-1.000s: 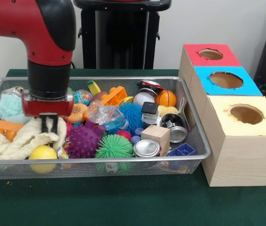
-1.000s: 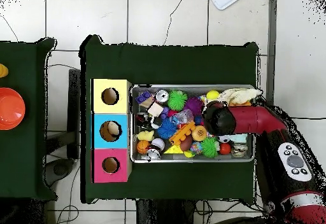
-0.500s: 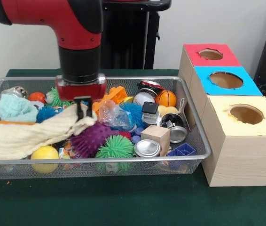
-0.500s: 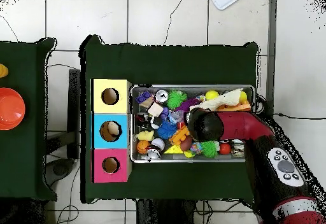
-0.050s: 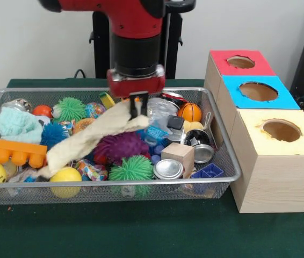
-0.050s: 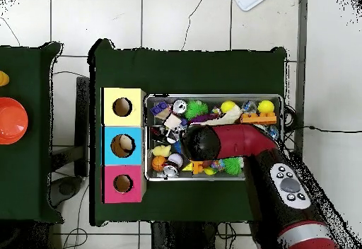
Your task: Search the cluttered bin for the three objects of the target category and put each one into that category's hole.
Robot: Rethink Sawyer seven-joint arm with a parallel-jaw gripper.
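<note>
The hand [image 5: 136, 109], clamped on one end of a cream cloth [image 5: 87, 140], could let the trailing end snag toys out of the bin [image 5: 224, 161].

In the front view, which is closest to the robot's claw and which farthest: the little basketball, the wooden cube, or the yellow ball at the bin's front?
From the gripper, which holds a cream cloth:
1. The little basketball, just to its right in this view.
2. The wooden cube, lower right, toward the bin's front.
3. The yellow ball, far lower left at the front wall.
</note>
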